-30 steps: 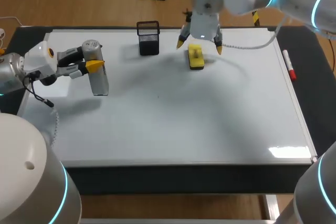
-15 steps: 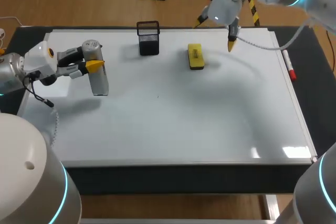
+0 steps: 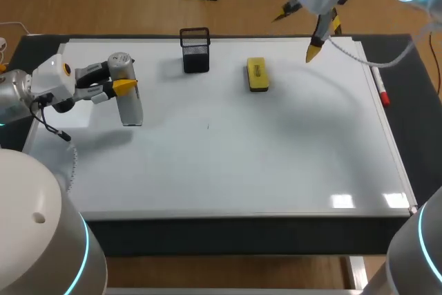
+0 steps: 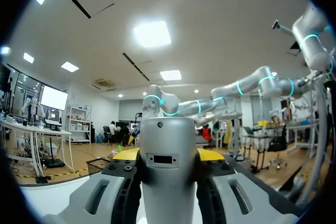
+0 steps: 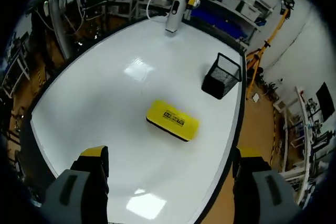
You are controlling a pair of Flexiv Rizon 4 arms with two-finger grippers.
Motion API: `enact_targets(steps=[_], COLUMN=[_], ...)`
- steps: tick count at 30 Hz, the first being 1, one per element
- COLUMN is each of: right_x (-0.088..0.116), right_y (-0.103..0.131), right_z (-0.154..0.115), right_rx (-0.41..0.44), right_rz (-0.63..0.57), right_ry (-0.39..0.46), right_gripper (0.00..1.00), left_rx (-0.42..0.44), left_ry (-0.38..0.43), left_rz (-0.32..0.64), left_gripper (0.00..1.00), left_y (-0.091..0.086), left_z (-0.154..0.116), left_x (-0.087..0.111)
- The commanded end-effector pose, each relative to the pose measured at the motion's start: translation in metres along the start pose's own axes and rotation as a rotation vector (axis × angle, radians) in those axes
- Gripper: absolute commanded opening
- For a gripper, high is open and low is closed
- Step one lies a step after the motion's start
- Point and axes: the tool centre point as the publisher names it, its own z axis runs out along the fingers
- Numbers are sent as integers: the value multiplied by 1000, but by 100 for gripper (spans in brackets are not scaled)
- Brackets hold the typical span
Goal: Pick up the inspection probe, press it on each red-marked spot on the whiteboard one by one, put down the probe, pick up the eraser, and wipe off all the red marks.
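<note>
White whiteboard (image 3: 276,150) lies flat on the dark bench (image 3: 414,129). Yellow block eraser (image 3: 257,75) rests near its far edge, beside a black mesh cup (image 3: 195,50). Left end effector (image 3: 121,86) clamps an upright silver cylindrical probe (image 3: 130,110) at the board's left. Right end effector (image 3: 297,34), fingers spread, hangs above the far edge.

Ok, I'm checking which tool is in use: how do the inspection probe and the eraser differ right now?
The inspection probe is a grey cylinder; the eraser is a flat yellow block. The probe stands upright; the eraser lies flat on the whiteboard. The probe is gripped by the left gripper; the eraser lies free, with the open right gripper raised clear of it. Both are over the whiteboard.
</note>
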Motion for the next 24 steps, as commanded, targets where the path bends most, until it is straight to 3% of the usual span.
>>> enact_targets(steps=[1,10,16,24], right_x=[12,25,26,26], right_y=[-2,14,16,16], right_z=[-22,-51,-57,-57], right_rx=[-78,-119,-146,-146], right_rz=[120,166,246,246], right_ry=[-75,-167,-121,-121], right_gripper=[100,100,100,100], left_rx=[-1,-1,-1,-1], left_ry=[-2,-2,-2,-2], left_rz=[0,0,0,0], left_gripper=[0,0,0,0], left_y=[-1,-1,-1,-1], left_z=[0,0,0,0], left_x=[1,1,1,1])
